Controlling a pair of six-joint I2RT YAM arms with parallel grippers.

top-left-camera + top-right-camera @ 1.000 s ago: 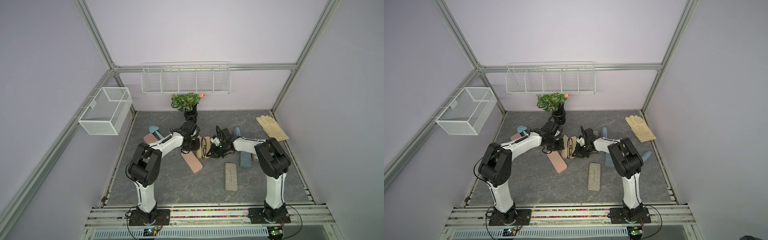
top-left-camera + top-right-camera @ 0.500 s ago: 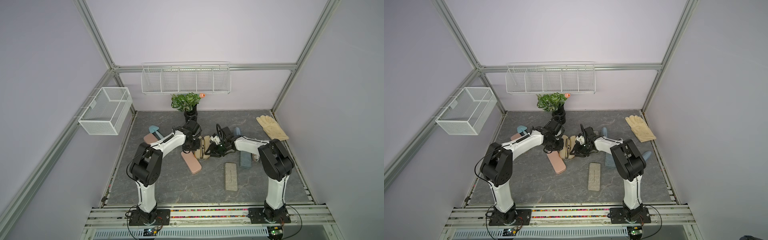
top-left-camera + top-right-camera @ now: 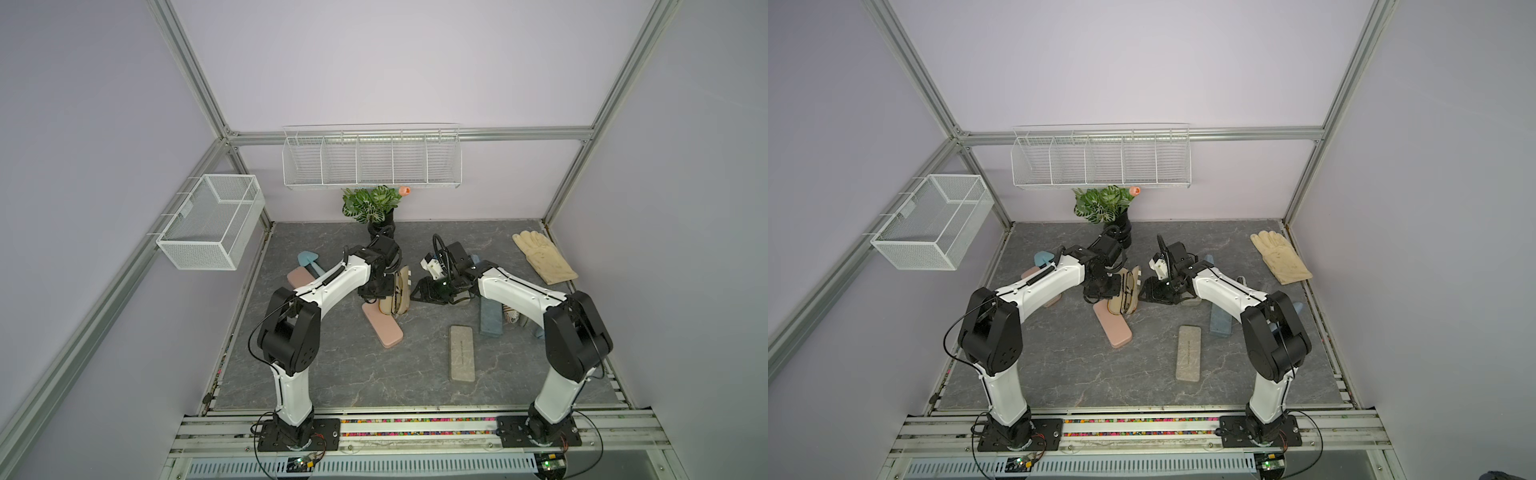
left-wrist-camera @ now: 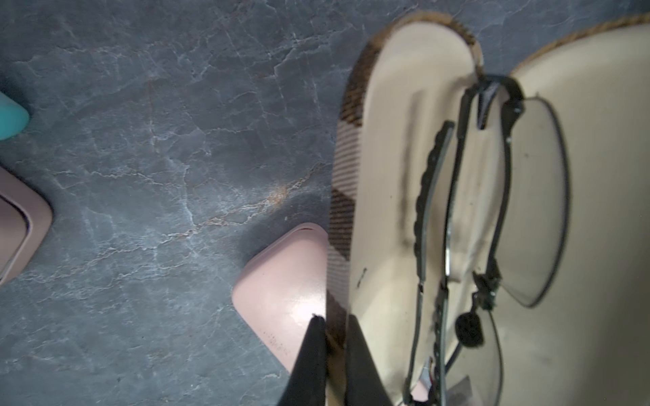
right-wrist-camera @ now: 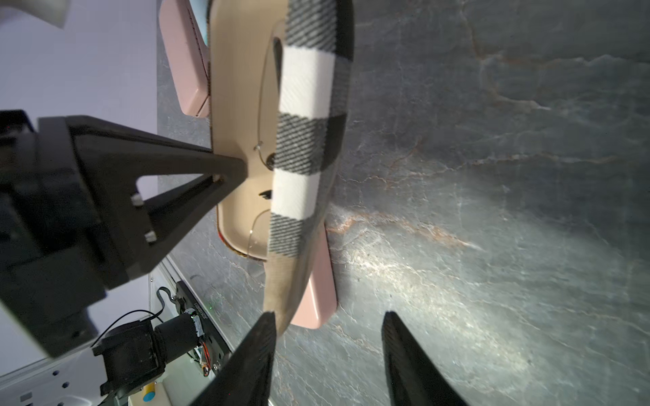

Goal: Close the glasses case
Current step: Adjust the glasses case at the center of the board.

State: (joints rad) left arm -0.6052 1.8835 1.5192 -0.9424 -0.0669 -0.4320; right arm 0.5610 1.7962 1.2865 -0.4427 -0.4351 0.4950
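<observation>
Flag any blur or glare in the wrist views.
Left wrist view: glasses and case lining soft, likely too close for focus; mat sharp. Right wrist view: bright glare patch on mat, right fingers dark silhouettes, plaid crisp.

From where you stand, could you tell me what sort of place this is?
Likely a robot lab cell: aluminium frame around plain walls, two arms bolted to a front rail, hanging wire baskets.

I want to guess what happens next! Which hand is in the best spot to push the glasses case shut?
The right hand, probably. It is open and free, beside the raised plaid half of the glasses case. The left hand is shut on the other half's rim, steadying it.
</observation>
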